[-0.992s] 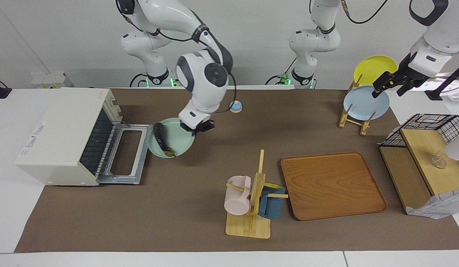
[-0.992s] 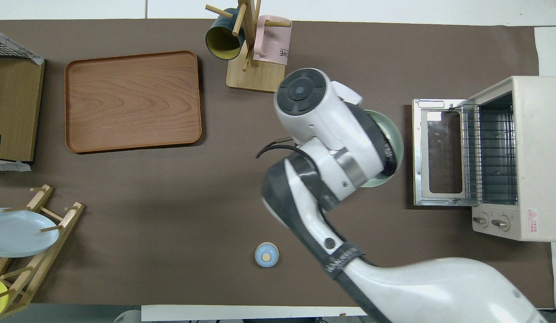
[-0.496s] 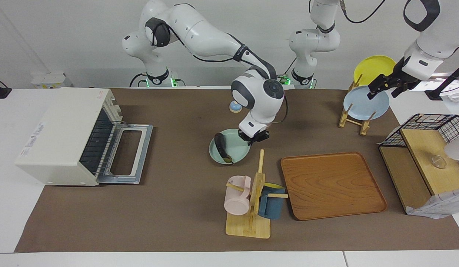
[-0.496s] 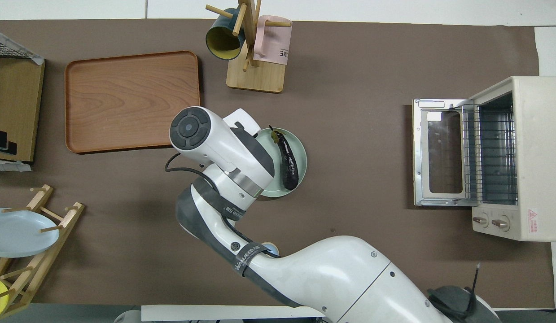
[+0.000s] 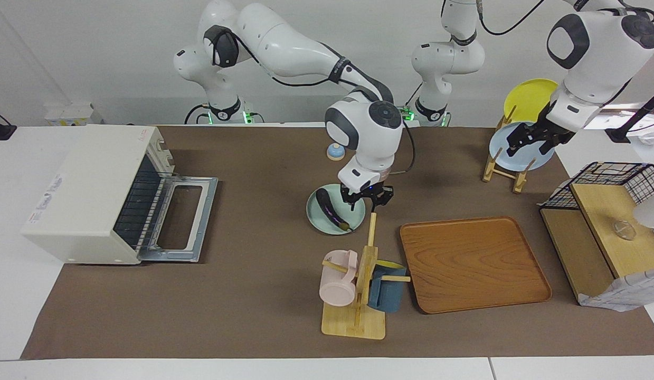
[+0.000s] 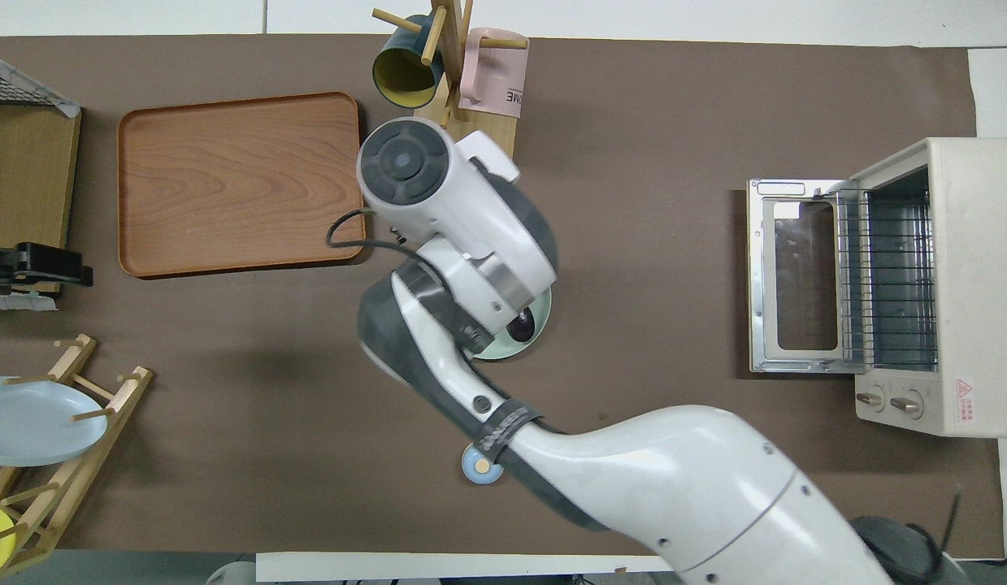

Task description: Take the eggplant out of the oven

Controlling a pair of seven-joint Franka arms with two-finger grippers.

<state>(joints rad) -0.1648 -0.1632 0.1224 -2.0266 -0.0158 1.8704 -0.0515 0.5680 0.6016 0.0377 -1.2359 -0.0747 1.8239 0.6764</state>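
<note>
The eggplant lies dark and glossy on a pale green plate that rests on the brown mat mid-table, nearer to the robots than the mug tree. My right gripper hangs open just over the plate's rim, holding nothing. In the overhead view my right arm hides most of the plate; only an end of the eggplant shows. The oven stands at the right arm's end with its door folded down and its rack bare. My left gripper is open over the wooden shelf's near end.
A mug tree with a pink and a blue mug stands beside a wooden tray. A rack holds a blue plate and a yellow plate. A wooden shelf with a wire basket and a small blue knob-topped thing are also there.
My right arm carried the plate with the eggplant from in front of the oven door to mid-table, set it down and opened. My left gripper moved lower over the wooden shelf's near end.
</note>
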